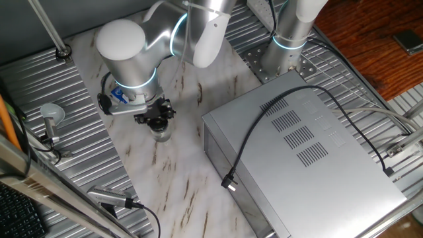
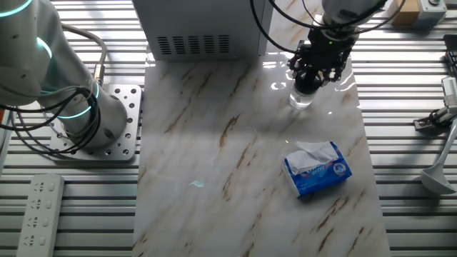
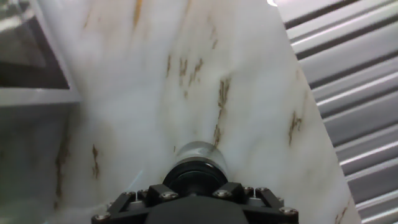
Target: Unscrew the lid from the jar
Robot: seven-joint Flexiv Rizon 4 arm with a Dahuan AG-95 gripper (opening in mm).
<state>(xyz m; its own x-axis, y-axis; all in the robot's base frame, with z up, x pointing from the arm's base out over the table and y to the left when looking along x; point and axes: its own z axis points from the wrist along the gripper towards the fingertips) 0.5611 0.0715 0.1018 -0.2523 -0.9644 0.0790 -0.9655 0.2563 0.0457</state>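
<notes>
The small clear jar (image 1: 161,135) stands upright on the marble table (image 1: 185,192), left of the grey metal box. It also shows in the other fixed view (image 2: 301,99) and in the hand view (image 3: 199,152). Its black lid (image 3: 194,177) sits on top, mostly covered by the hand. My gripper (image 1: 157,119) is directly above the jar, pointing down, with its black fingers (image 3: 163,190) closed against both sides of the lid. In the other fixed view the gripper (image 2: 316,73) hides the lid.
A large grey metal box (image 1: 301,149) with a black cable (image 1: 261,129) across it stands right of the jar. A blue-and-white packet (image 2: 318,170) lies on the table, nearer the front in the other fixed view. Ribbed metal surfaces (image 1: 73,119) border the marble.
</notes>
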